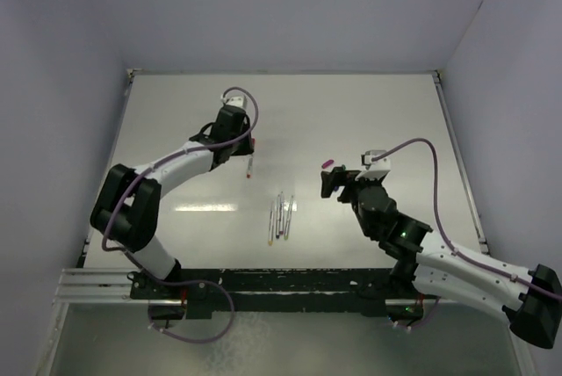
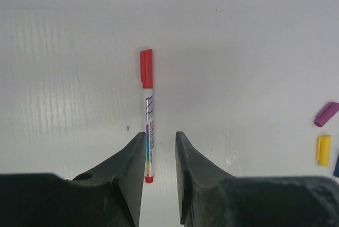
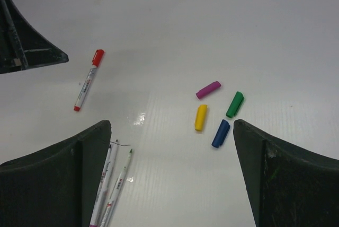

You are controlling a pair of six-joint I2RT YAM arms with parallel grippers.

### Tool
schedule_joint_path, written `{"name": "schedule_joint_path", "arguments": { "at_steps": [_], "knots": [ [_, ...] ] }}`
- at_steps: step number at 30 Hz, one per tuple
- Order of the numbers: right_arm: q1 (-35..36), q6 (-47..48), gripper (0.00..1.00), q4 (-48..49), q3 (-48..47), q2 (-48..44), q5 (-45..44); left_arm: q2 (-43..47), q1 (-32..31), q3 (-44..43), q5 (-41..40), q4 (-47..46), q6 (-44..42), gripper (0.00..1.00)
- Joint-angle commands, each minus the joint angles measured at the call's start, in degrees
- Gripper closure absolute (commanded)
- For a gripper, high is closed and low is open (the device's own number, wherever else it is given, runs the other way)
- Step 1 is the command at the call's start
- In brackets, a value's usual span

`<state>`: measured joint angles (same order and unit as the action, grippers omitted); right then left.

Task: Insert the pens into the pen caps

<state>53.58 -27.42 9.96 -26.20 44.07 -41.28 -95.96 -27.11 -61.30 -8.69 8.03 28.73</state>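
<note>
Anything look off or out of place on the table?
Nothing damaged or spilled. The red-capped pen lies flat, apart from the uncapped pens bunched mid-table; four loose caps sit clustered together.

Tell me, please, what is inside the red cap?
One end of a pen runs into the red cap, and the rest of the barrel lies bare. The tip inside is covered by the cap, so how deep it sits cannot be seen.
</note>
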Motion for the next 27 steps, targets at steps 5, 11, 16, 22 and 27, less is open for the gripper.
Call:
{"name": "schedule_joint_path", "arguments": {
  "at_steps": [5,11,16,22,27],
  "knots": [
    [-0.49,-2.26,0.00,3.81,1.14,-1.61,-4.27,10.96,-1.73,6.38,3.46,1.50,-1.99,0.69],
    [-1.45,-2.47,0.00,5.03,2.88,-2.23,-8.55,15.11,-11.23,10.04,-2.27,8.26,-2.79,0.69],
    [-7.53,-4.00,0.00,-2.30,0.24,-1.17,-7.90,18.53,-15.85,14.57,-0.20,9.41,1.60,0.70],
    [-14.16,-6.48,0.00,-5.01,0.04,-1.28,-1.65,20.89,-21.85,16.97,-1.33,11.16,6.02,0.70],
    [-14.14,-8.71,0.00,-4.11,1.82,-1.71,-0.94,18.71,-26.71,16.88,-1.62,11.12,8.89,0.69]
  ]
}}
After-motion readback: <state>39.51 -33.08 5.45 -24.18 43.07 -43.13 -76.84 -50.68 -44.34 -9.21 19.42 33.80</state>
